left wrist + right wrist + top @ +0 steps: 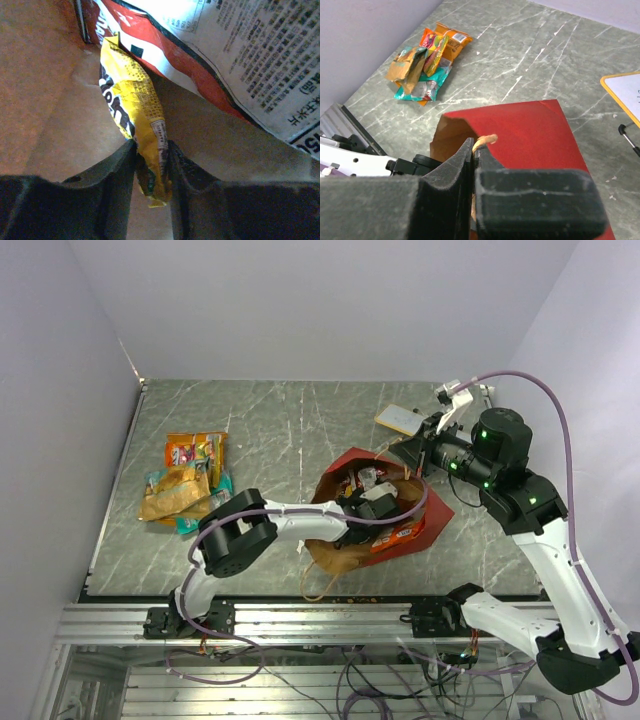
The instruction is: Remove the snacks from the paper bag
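From above I see the red paper bag (pixel 342 468) mid-table, its kraft mouth gaping. My left wrist view shows inside: left gripper (pixel 151 152) clamped on a crinkly yellow packet (pixel 131 95). My right gripper (pixel 473 150) pinches the thin tan handle (pixel 486 139).

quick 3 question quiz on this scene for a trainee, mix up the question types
1. True or false: the left jaws are pinching a yellow crinkly packet inside the large red paper bag.
2. Multiple choice: the right jaws are shut on the bag's A) thin tan loop handle B) red outer wall C) bottom fold.
3. Fill in: in the top view, the pile of orange and teal snack packets already out lies on the ____ side of the grey marbled table.
Key: 1 true; 2 A; 3 left.
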